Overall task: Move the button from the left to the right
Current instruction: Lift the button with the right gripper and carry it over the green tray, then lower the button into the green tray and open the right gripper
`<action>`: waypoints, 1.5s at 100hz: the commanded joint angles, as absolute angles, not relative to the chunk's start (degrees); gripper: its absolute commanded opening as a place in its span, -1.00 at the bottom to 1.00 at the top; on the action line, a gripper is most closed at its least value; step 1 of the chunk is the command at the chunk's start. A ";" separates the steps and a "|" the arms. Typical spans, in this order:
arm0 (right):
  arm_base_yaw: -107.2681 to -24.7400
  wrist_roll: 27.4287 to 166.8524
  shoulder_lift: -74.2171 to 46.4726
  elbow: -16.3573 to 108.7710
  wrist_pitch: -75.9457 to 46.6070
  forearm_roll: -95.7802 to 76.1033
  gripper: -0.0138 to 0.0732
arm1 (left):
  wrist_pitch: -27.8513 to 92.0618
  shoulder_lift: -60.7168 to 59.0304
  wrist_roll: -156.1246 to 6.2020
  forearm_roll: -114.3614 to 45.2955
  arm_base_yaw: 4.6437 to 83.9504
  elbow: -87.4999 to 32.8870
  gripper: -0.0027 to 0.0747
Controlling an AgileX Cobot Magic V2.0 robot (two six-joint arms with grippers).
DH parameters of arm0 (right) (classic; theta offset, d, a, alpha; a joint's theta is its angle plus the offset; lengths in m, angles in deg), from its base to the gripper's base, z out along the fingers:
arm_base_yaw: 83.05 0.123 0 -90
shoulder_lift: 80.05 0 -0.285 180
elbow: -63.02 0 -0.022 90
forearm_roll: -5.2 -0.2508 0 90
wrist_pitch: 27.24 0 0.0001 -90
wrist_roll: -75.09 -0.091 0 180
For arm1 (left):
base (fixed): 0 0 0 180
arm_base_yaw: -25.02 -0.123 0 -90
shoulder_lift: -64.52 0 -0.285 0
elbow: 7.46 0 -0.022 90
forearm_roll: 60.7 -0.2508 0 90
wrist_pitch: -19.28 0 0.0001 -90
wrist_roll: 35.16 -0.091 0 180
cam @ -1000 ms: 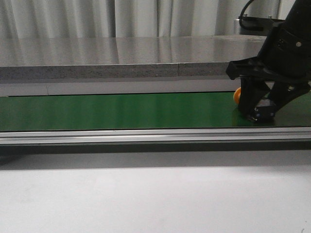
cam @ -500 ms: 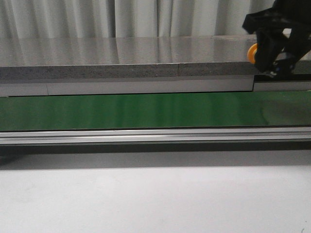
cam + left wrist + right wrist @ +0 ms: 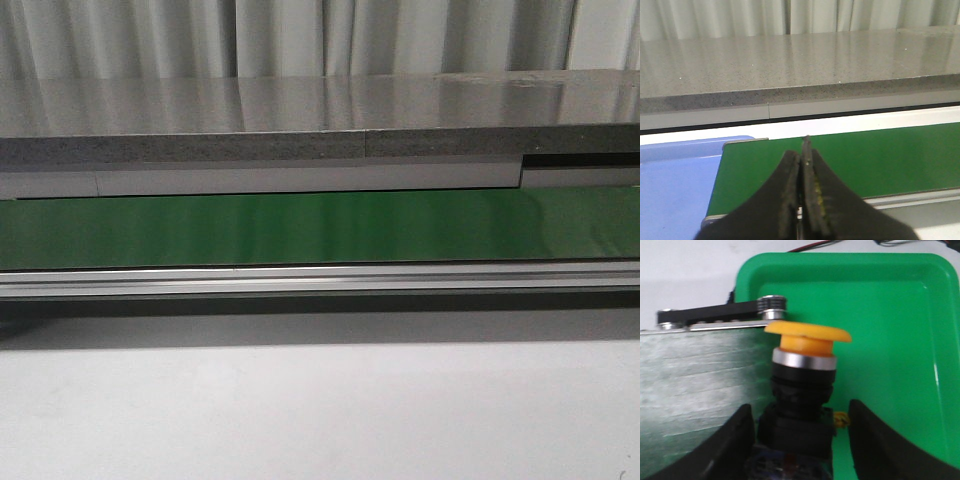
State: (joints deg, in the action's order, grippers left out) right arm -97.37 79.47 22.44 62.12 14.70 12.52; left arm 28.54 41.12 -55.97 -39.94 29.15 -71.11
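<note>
The button (image 3: 807,332) shows only in the right wrist view: a yellow-orange cap, a silver ring, a black body with bluish marks and a small yellow side tab. It stands between the fingers of my right gripper (image 3: 800,440), which is shut on its body. The button hangs over the edge of a green tray (image 3: 890,315), beside the end of the conveyor belt (image 3: 700,375). My left gripper (image 3: 803,150) is shut and empty above the left end of the green belt (image 3: 880,155). The front view shows neither gripper nor the button.
The front view shows the long green belt (image 3: 300,228) with an aluminium rail (image 3: 300,280) in front and a grey stone shelf (image 3: 250,110) behind. A blue tray (image 3: 675,185) lies off the belt's left end. A black bracket with a roller (image 3: 771,305) ends the belt by the green tray.
My right gripper has lifted the button off the right end of the belt, risen and gone out of the front view to the right. The belt stands bare.
</note>
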 commanded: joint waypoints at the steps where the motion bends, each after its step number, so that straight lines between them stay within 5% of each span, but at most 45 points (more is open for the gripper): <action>1: -100.26 79.94 22.27 63.97 10.73 13.52 -0.33 | 23.88 40.82 -55.86 -39.38 29.71 -69.47 -0.98; 71: -104.78 79.94 34.71 63.97 12.58 13.09 -0.32 | 23.88 40.82 -55.86 -39.38 29.71 -69.47 -0.98; 101: -104.78 79.94 36.17 63.97 12.58 12.38 0.33 | 23.88 40.82 -55.86 -39.38 29.71 -69.47 -0.98; 150: -104.83 76.47 33.52 68.09 13.96 12.38 0.35 | 23.88 40.82 -55.86 -39.38 29.71 -69.47 -0.98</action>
State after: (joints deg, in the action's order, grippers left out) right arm -104.39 77.78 38.65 65.51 14.91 12.27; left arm 28.54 41.12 -55.97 -39.94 29.15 -71.11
